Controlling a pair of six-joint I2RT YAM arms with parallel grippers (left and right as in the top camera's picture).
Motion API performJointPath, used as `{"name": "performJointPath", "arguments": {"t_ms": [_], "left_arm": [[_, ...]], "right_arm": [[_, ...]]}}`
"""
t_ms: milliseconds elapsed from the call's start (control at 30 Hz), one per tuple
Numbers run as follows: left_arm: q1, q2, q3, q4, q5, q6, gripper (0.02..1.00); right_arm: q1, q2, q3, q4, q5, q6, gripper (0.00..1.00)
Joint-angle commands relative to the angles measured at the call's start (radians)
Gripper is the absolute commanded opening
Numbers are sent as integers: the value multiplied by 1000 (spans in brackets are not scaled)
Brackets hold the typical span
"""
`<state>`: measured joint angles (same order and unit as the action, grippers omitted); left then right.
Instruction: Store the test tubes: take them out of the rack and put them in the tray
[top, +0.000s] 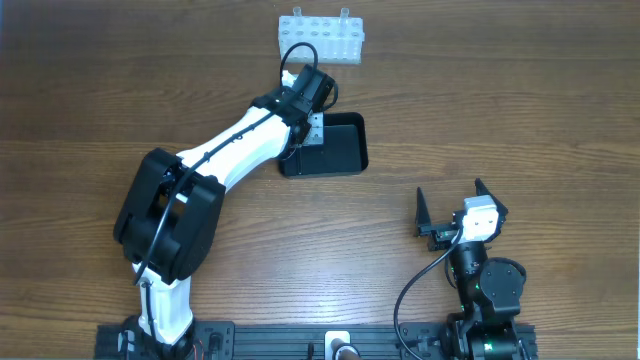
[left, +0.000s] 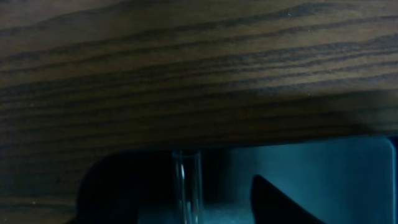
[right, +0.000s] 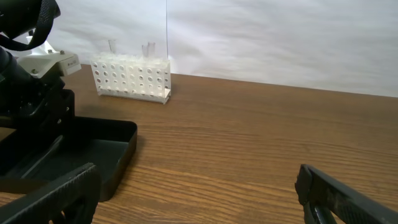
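The white rack (top: 320, 38) stands at the table's far edge with two clear tubes (right: 148, 48) upright in it. Nearer to me is the black tray (top: 342, 150). My left gripper (top: 316, 128) hangs low over the tray's left part. In the left wrist view a clear test tube (left: 188, 186) lies over the tray floor (left: 323, 168) between my fingers. One dark finger (left: 280, 202) stands apart from the tube, so the left gripper (left: 211, 205) is open. My right gripper (top: 448, 205) rests open and holds nothing, near its base at the front right.
Bare wood tabletop (top: 520, 90) surrounds the rack and tray. A white wall (right: 280, 37) rises behind the table's far edge. The left arm's body (top: 170, 215) crosses the table's left half.
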<state>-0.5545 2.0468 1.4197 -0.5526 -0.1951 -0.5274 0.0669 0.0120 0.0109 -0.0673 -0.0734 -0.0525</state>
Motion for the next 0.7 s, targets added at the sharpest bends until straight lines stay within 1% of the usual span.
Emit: {"name": "performJointPath", "arguments": {"t_ms": [33, 133, 233, 267, 300, 333, 400, 500, 533, 600, 700], "left_arm": [[-16, -69, 8, 4, -47, 2, 656], [-23, -143, 8, 33, -80, 2, 715], [-29, -216, 8, 104, -144, 3, 779], [-31, -244, 8, 149, -190, 3, 814], [-32, -256, 8, 176, -218, 4, 838], [-32, -267, 8, 220, -261, 8, 847], [-32, -272, 8, 319, -323, 57, 860], [-25, -261, 8, 474, -406, 135, 906], [-18, -251, 8, 520, -423, 152, 917], [0, -229, 8, 598, -426, 182, 921], [30, -176, 8, 713, -425, 184, 961]], "right_arm": [[-5, -7, -5, -2, -12, 3, 993], [-5, -7, -5, -2, -12, 3, 993], [-5, -7, -5, -2, -12, 3, 991], [-5, -7, -5, -2, -12, 3, 991], [-5, -7, -5, -2, -12, 3, 991], [-5, -7, -5, -2, -12, 3, 991], [-5, -7, -5, -2, -12, 3, 993], [-5, -7, -5, -2, -12, 3, 991], [-5, -7, -5, -2, -12, 3, 993], [-5, -7, -5, -2, -12, 3, 993], [-5, -7, -5, -2, -12, 3, 991]]}}
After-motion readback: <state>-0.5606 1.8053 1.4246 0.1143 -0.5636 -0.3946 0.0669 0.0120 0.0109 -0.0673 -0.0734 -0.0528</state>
